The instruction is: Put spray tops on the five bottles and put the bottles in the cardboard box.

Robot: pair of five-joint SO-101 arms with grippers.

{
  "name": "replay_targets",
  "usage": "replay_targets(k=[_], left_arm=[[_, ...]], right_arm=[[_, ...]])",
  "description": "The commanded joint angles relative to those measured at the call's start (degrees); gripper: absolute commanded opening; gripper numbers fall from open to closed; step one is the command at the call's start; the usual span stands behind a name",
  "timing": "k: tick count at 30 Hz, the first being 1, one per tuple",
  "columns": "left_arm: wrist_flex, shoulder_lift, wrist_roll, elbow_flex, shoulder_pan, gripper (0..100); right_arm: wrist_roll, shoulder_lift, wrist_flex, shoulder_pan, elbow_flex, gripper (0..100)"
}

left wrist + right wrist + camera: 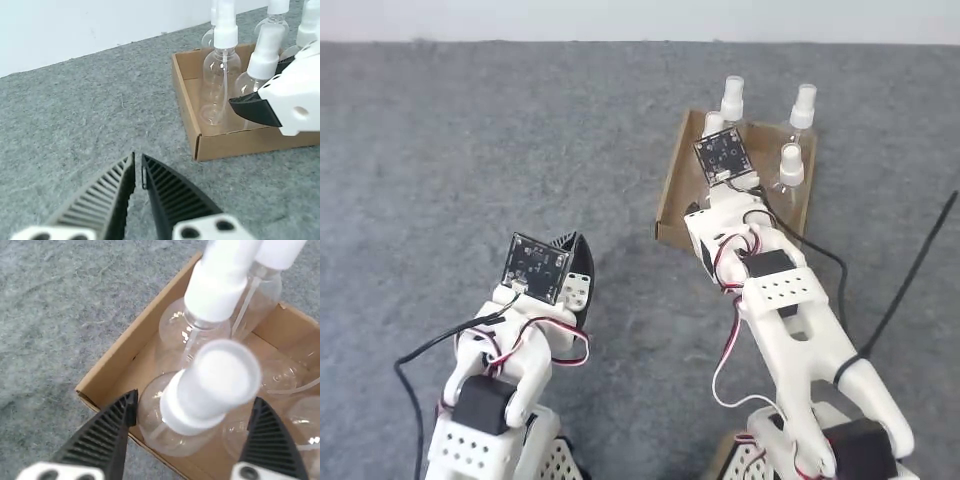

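Straddling one bottle (160, 425), my right gripper (195, 400) holds its fingers spread wide. One pad sits on each side of the spray top (215, 385), and neither touches it. This bottle stands upright inside the cardboard box (140, 332), in the corner nearest my right fingertips. The other bottles (803, 105) stand beyond it, farther from the tips.

My left gripper (138, 162) hangs over the grey mat (75, 100) with its fingers pressed almost together on nothing. The box lies well ahead of its tips and off to one side.

Handling: the bottle is clear plastic and looks empty, so I judge it light, smooth and slightly yielding. With the sprayer fitted it is probably top-heavy and will tip if nudged. The best hold is the white collar below the cap, where the section is stiff. I avoid the round belly, which could slide out from between my pads.

View comparison: the right wrist view gives the clearance between each pad and the spray top. The high view gives the box outline and four caps past my wrist board, which lies over the near bottle. The left wrist view gives the side profile, with the bottles seated on the box floor.
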Motion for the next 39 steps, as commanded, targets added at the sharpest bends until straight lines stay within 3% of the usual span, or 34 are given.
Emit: replay_targets(k=[1,19,39], left_arm=[[-1.4,-0.9,0.0,-0.3,-0.4,1],[-1.5,-0.9,-0.1,-0.3,-0.4,1],[-1.6,-1.0,-0.1,-0.7,-1.3,1]], right_arm=[[1.1,-1.4,2.9,-0.4,-5.3,28.4],[1.1,-1.9,21.8,0.0,-25.0,28.4],[1.2,-28.2,46.7,0.1,-27.0,28.2]])
